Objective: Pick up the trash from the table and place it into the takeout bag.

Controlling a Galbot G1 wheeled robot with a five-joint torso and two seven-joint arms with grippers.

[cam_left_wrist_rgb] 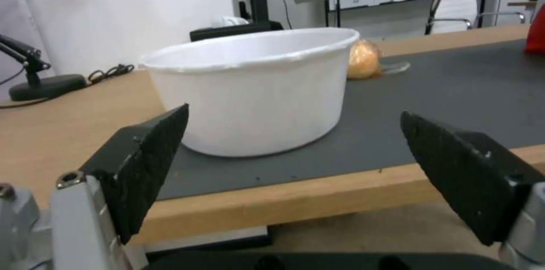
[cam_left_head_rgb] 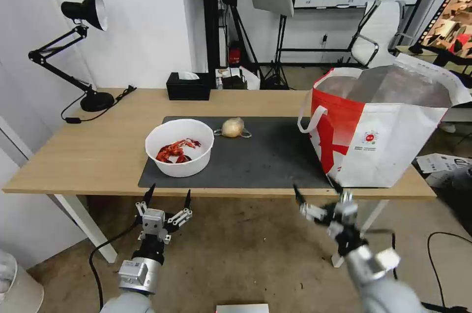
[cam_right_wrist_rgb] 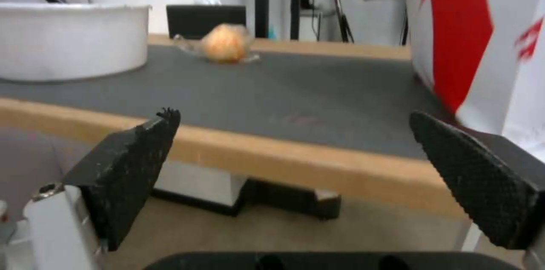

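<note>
A white round bowl [cam_left_head_rgb: 180, 147] holding red crayfish shells sits at the left end of the dark grey mat [cam_left_head_rgb: 260, 155] on the table [cam_left_head_rgb: 88, 150]. A small clear bag with a beige lump [cam_left_head_rgb: 232, 128] lies just behind and right of it. The white-and-red takeout bag [cam_left_head_rgb: 378, 126] stands open at the mat's right end. My left gripper [cam_left_head_rgb: 168, 193] hangs open just off the table's front edge, facing the bowl [cam_left_wrist_rgb: 255, 91]. My right gripper [cam_left_head_rgb: 315, 190] is open too, low before the front edge near the takeout bag [cam_right_wrist_rgb: 483, 44]. The beige lump [cam_right_wrist_rgb: 226, 48] shows beyond it.
A black tissue box [cam_left_head_rgb: 188, 86] sits at the table's back edge. A black desk lamp [cam_left_head_rgb: 78, 42] with its cable stands at the back left corner. An office chair [cam_left_head_rgb: 378, 32] and light stands are behind the table. Cables run on the floor at right.
</note>
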